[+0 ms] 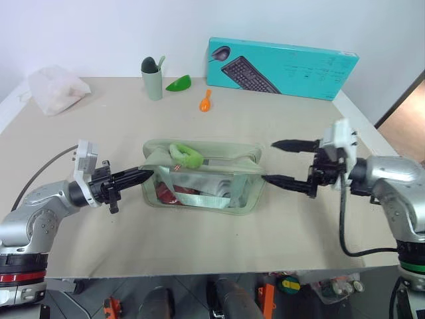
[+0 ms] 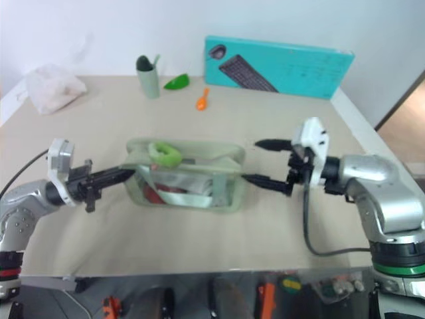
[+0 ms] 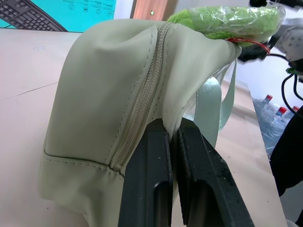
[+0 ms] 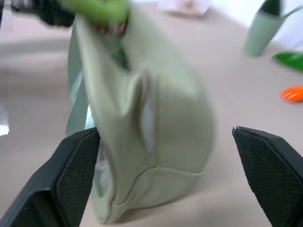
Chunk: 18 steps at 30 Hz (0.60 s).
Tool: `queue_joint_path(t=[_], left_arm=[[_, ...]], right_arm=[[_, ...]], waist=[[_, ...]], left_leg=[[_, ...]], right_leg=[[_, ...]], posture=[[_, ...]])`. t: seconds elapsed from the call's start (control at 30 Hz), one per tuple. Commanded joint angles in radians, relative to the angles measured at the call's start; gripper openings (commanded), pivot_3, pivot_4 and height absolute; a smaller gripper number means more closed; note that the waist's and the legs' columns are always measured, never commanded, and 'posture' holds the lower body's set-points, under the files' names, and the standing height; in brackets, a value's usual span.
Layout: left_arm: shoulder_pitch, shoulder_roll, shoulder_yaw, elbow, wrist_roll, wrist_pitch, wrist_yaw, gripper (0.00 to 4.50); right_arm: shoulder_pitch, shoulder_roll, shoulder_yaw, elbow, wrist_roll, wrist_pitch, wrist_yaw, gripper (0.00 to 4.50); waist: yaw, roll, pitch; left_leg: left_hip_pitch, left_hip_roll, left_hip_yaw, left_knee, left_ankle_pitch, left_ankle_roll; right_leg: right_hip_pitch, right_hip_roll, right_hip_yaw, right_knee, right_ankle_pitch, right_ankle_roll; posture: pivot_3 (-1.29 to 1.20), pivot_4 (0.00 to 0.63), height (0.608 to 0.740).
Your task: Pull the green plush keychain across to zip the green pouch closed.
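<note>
Mid-table (image 1: 80, 219): green pouch (image 1: 202, 179) lying flat. At its right end, right gripper (image 1: 282, 161) spread wide, seemingly off the fabric. At its left end, left gripper (image 1: 141, 176) pinched onto it. Atop, toward the left, green plush keychain (image 1: 186, 155).

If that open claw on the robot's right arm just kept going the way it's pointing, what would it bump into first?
Most likely the green pouch: the right gripper stands open facing the pouch's end, which sits between its fingers in the wrist view. The fingers might pass on either side of it.
</note>
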Motion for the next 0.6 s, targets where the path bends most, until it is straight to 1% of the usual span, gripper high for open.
queue_joint_path(t=[0.03, 0.07, 0.13, 0.2, 0.3, 0.37, 0.5, 0.6], left_arm=[[-0.007, 0.002, -0.003, -0.04, -0.008, 0.013, 0.012, 0.0], [-0.009, 0.002, -0.003, -0.043, -0.01, 0.016, 0.014, 0.0], [-0.016, 0.001, -0.006, -0.048, -0.012, 0.023, 0.022, 0.0], [-0.023, 0.0, -0.008, -0.052, -0.014, 0.03, 0.026, 0.0], [-0.047, -0.005, -0.017, -0.074, -0.027, 0.058, 0.051, 0.0], [-0.06, -0.01, -0.022, -0.094, -0.036, 0.079, 0.071, 0.0], [-0.071, -0.016, -0.023, -0.119, -0.05, 0.106, 0.099, 0.0], [-0.074, -0.021, -0.024, -0.129, -0.055, 0.116, 0.11, 0.0]], right_arm=[[-0.086, -0.007, -0.082, -0.075, 0.114, 0.041, -0.039, 4.42], [-0.115, 0.01, -0.077, -0.102, 0.148, 0.061, -0.061, 4.42], [-0.179, 0.051, -0.021, -0.156, 0.162, 0.09, -0.122, 4.42], [-0.211, 0.066, 0.05, -0.197, 0.122, 0.101, -0.156, 4.42], [-0.249, 0.071, 0.173, -0.264, 0.051, 0.083, -0.151, 4.42], [-0.277, 0.077, 0.226, -0.276, 0.021, 0.079, -0.15, 4.42], [-0.306, 0.091, 0.305, -0.259, -0.057, 0.054, -0.15, 4.42], [-0.325, 0.128, 0.347, -0.233, -0.094, 0.032, -0.15, 4.42]], waist=[[0.0, 0.0, 0.0], [0.0, 0.0, 0.0], [-0.001, 0.0, 0.0], [0.0, 0.0, 0.0], [0.002, 0.0, 0.0], [0.003, 0.0, 0.0], [0.004, 0.0, 0.0], [0.004, 0.0, 0.0]], left_leg=[[0.0, 0.0, 0.0, 0.0, 0.0, 0.0], [0.0, 0.0, 0.0, 0.0, 0.0, 0.0], [0.0, 0.001, 0.0, 0.0, 0.0, 0.0], [0.0, 0.001, -0.001, 0.0, 0.0, 0.0], [-0.001, 0.003, -0.001, 0.0, 0.0, 0.0], [-0.003, 0.002, -0.001, 0.0, 0.0, 0.0], [-0.005, 0.0, -0.001, 0.0, 0.0, 0.0], [-0.005, -0.002, -0.001, 0.0, 0.0, 0.0]], right_leg=[[0.0, 0.0, 0.0, 0.0, 0.0, 0.0], [0.0, 0.0, 0.0, 0.0, 0.0, 0.0], [0.0, 0.001, 0.0, 0.0, 0.0, 0.0], [0.0, 0.001, -0.001, 0.0, 0.001, 0.001], [0.0, 0.0, -0.003, 0.0, 0.0, 0.001], [-0.001, -0.001, -0.003, 0.0, 0.0, 0.001], [-0.001, -0.004, -0.003, 0.0, 0.0, 0.002], [-0.001, -0.007, -0.002, 0.0, 0.0, 0.003]], posture=[[0.0, 0.15, 0.74], [0.0, 0.15, 0.74], [0.0, 0.15, 0.74], [0.0, 0.15, 0.74], [0.0, 0.15, 0.74], [0.0, 0.15, 0.74], [0.0, 0.15, 0.74], [0.0, 0.15, 0.74]])
